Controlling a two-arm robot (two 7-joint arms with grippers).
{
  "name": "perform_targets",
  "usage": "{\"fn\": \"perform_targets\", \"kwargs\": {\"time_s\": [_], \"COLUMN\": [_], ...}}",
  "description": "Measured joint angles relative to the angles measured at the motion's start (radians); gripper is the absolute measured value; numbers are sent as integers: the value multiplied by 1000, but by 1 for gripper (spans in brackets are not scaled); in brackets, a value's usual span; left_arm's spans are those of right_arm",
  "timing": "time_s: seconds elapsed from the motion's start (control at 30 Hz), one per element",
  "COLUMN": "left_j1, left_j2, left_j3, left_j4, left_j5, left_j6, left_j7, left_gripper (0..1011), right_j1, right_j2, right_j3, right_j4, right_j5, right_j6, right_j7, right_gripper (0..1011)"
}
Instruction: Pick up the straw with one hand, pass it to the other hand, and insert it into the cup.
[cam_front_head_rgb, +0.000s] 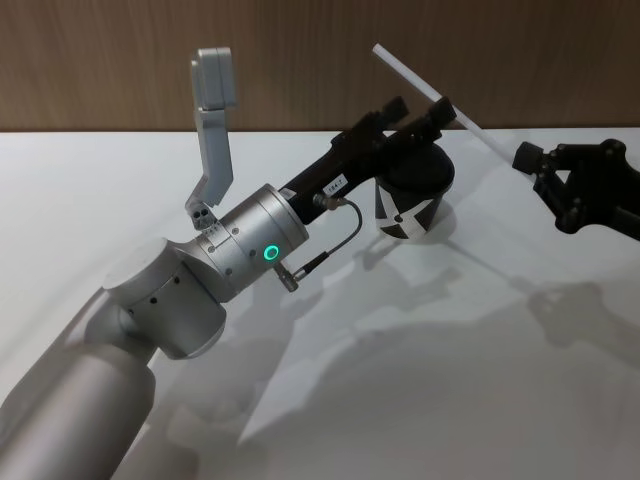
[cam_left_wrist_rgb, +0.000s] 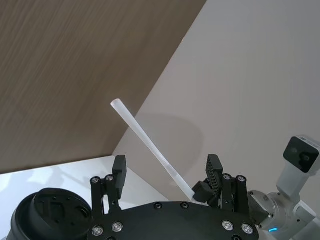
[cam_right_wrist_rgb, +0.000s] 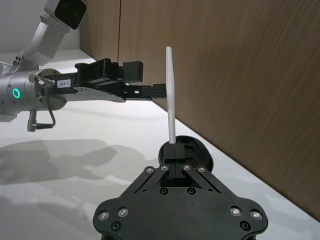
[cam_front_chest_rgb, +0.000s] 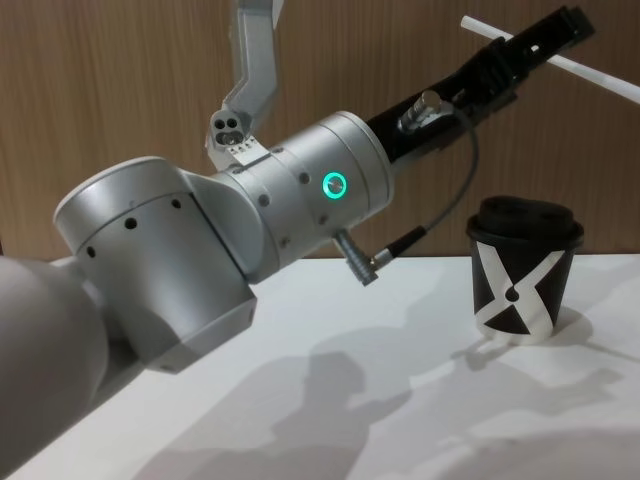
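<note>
White counter lies bare on my side and runs up to a brown wood wall. The work sits at its far end. My left arm reaches forward, and my left hand hangs right above the cup. Its fingers are spread wide, with the straw just beyond their tips, close to one of them; I cannot tell whether it touches. My right hand is out to the side of the left one, pinched shut on the straw's lower end. From there the straw slants up just past my left fingertips toward the wall.

I judge the pick-up done and the pass midway. The straw is off the counter, one hand grips it, and the other is open just short of it. Which hand is the giver I cannot tell. The straw is not yet in the cup, whose lid is on.

For room, the straw's free tip is near the wall. The cup stands just under my left hand, with the wrist cable looping beside it. Toward me the counter is open.
</note>
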Motion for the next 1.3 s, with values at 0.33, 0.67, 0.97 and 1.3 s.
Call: {"fn": "perform_targets", "kwargs": {"time_s": [0.33, 0.67, 0.97, 1.3], "left_j1": [-29, -51, -59, -62], "left_j2": [-25, -43, -57, -67], "left_j3": [7, 17, 19, 12], "left_j4": [55, 98, 120, 139], "left_j5": [-31, -59, -91, -132], "left_j6": [8, 11, 15, 26], "left_j7": [-21, -55, -82, -99], "left_gripper": [1000, 1000, 1000, 1000], "right_j1": [0, 0, 0, 0], "right_j2": [0, 0, 0, 0], "right_j3": [0, 0, 0, 0], "right_j4": [0, 0, 0, 0], "right_j5": [0, 0, 0, 0], "right_j6": [0, 0, 0, 0], "right_j7": [0, 0, 0, 0], "right_gripper": [1, 0, 1, 0]}}
